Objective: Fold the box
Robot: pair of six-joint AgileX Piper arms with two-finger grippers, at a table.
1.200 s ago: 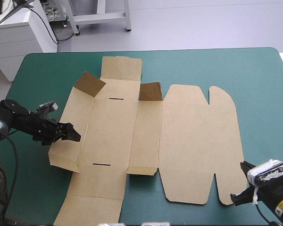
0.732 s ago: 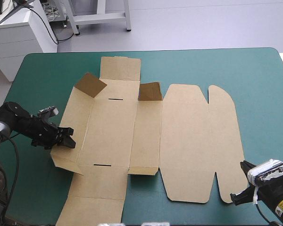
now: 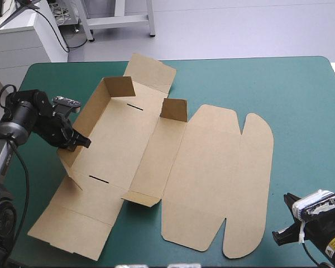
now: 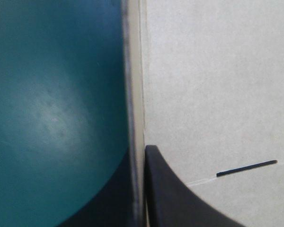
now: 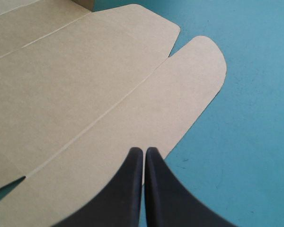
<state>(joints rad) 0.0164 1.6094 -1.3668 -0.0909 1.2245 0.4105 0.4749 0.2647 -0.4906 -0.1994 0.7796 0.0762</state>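
Pinching the left wall (image 3: 88, 120), the left gripper (image 3: 81, 142) has stood it upright since earlier: first wall formed. The box (image 3: 173, 162) now lies askew on the table (image 3: 301, 100). Idle right gripper (image 5: 144, 156) is closed and empty.

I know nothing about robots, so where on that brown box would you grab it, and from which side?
Probably the raised left wall of the box, coming from its left. It stands up as a thin sheet, so one finger fits each side; the lid lies flat, offering little to pinch. The left tool grips there.
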